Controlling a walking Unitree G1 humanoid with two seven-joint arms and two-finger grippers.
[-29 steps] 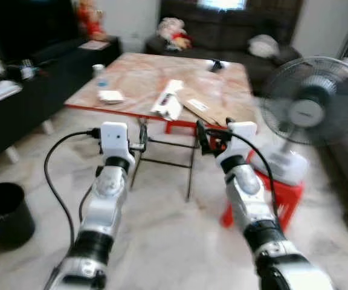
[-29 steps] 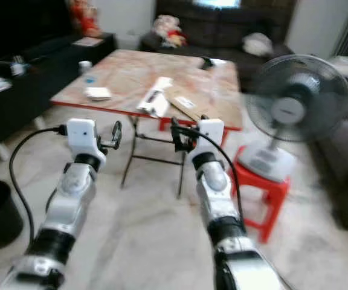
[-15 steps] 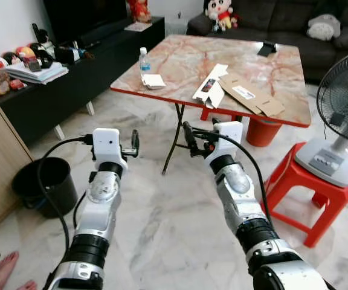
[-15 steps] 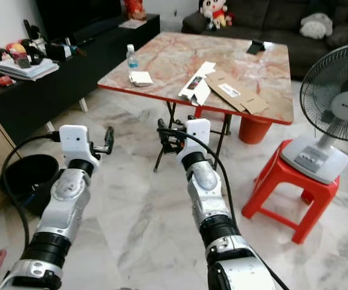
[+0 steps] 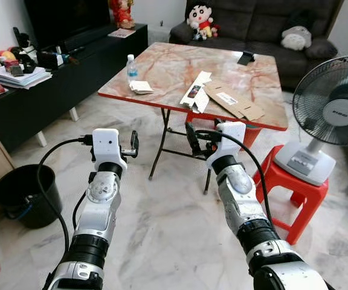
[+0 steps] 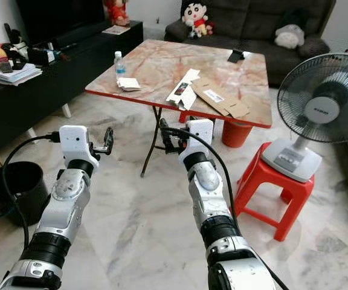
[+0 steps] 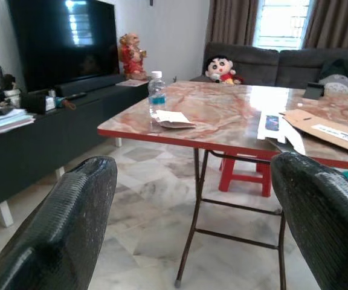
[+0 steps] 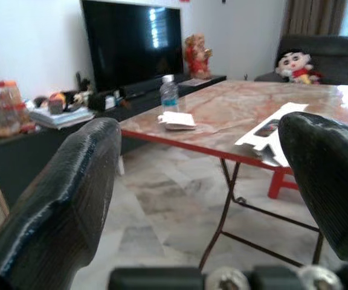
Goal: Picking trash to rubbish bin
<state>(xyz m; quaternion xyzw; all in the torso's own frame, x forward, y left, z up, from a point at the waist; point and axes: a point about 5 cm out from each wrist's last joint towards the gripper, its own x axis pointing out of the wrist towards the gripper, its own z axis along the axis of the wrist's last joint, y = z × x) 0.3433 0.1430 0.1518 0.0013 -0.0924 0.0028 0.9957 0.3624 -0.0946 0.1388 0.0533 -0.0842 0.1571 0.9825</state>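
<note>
Approach phase, nothing yet picked up. I hold the left gripper and the right gripper raised at mid-frame, short of the marble-topped table in the upper centre; the wrist views show both pairs of fingers spread wide and empty. The likely trash lies on the tabletop: a flattened cardboard box, a white packet, a folded paper and a plastic bottle. The black bin stands at the left edge. Next, I judge, I must walk closer and reach over the table's near rim.
</note>
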